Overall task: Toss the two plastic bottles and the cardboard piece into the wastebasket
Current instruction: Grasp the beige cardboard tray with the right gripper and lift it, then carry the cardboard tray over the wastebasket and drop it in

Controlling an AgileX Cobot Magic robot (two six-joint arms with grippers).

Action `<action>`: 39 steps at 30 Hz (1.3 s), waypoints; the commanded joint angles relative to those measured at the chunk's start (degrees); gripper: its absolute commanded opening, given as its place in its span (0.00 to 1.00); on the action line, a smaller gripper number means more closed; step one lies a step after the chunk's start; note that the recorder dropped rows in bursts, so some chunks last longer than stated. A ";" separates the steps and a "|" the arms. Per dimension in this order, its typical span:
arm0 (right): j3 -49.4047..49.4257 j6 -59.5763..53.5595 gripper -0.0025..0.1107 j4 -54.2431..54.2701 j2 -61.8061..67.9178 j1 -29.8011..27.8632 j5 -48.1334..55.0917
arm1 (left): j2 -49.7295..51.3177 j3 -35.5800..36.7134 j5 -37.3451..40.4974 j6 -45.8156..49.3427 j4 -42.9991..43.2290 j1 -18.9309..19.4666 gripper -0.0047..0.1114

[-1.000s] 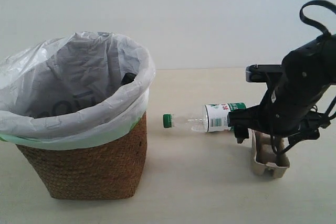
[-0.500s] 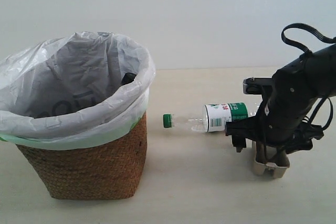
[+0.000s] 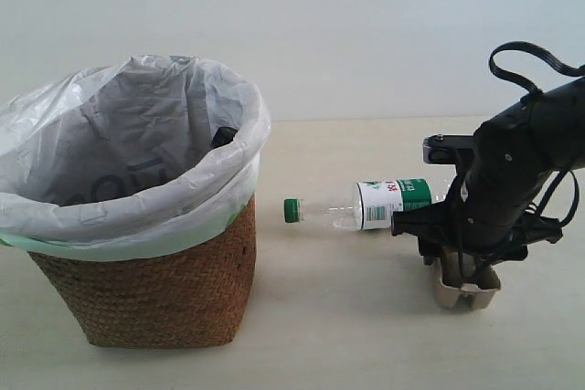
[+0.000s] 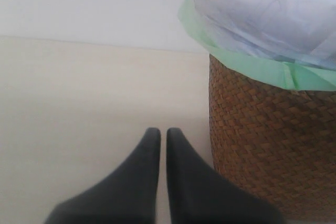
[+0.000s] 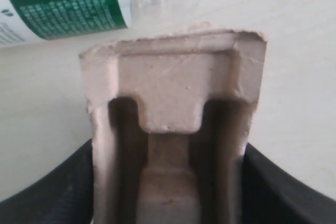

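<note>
The green-capped clear bottle [image 3: 366, 205] lies on its side on the table, cap toward the wastebasket [image 3: 155, 289]; its green label [image 5: 63, 9] shows in the right wrist view. Just in front of it sits the cardboard piece [image 3: 468, 288], and my right gripper [image 3: 462, 267] is lowered over it. Both black fingers press against the sides of the cardboard piece [image 5: 173, 87] in the right wrist view. A black cap [image 3: 224, 137] pokes up inside the basket's bag. My left gripper [image 4: 163, 135] is shut and empty, held up beside the wastebasket [image 4: 268, 145].
The beige table [image 3: 347, 335] runs back to a pale wall. The translucent white bag [image 3: 137, 216] folds wide over the basket's rim. The left arm is outside the exterior view.
The right arm has dropped lower over the cardboard piece and its fingers now sit around it. The bottle and wastebasket have not moved.
</note>
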 commanded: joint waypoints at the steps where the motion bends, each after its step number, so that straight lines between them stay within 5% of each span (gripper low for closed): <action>1: 0.27 -0.09 0.54 -0.57 -0.03 -0.28 -0.22 | -0.15 0.23 -0.49 -0.31 0.28 0.12 0.07; 21: 0.27 -0.56 0.53 -0.77 1.89 -0.28 -1.74 | -0.15 0.23 -0.49 -0.31 0.28 0.12 0.07; 24: 0.27 -0.56 0.43 -1.38 1.89 -0.28 -1.74 | -0.15 0.23 -0.49 -0.31 0.28 0.12 0.07; 30: 0.27 -0.97 0.05 -2.64 1.14 -0.28 -1.12 | -0.15 0.23 -0.49 -0.31 0.28 0.12 0.07; 39: 0.27 1.46 0.02 -12.87 -19.02 -3.34 10.41 | -0.15 0.23 -0.49 -0.31 0.28 0.12 0.07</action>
